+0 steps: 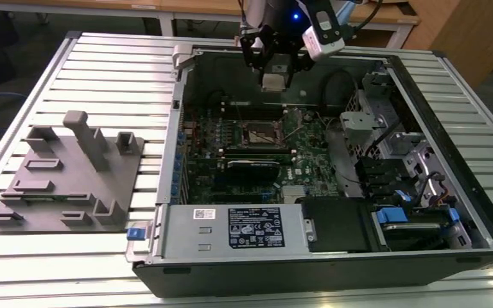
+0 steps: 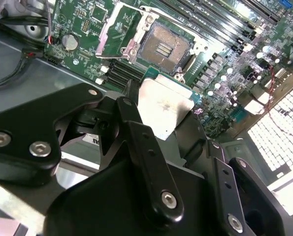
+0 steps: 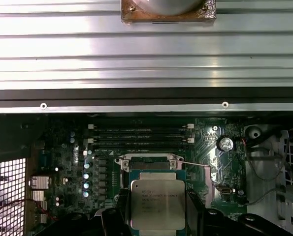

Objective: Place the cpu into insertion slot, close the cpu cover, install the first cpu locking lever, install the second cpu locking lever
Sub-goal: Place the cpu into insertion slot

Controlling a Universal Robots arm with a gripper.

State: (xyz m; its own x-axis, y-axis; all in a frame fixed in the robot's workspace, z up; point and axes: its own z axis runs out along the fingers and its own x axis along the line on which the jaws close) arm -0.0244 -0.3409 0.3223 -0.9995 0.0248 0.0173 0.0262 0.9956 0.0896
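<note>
Two matte black fingers (image 2: 134,123) of the gripper (image 2: 161,110) clamp the cpu (image 2: 166,105), a flat square chip with a dull silver-grey top, above the green circuit board (image 2: 225,69). Near the board's centre, the insertion slot (image 2: 163,46), a dark metal-rimmed recess, lies bare. The cpu cover (image 2: 106,33), a windowed metal frame, is hinged open beside it.

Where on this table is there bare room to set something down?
Bare slats beyond the grey fixture, and a narrow strip between fixture and case. Crowded inside the case, where the gripper holds the cpu over the board.
</note>
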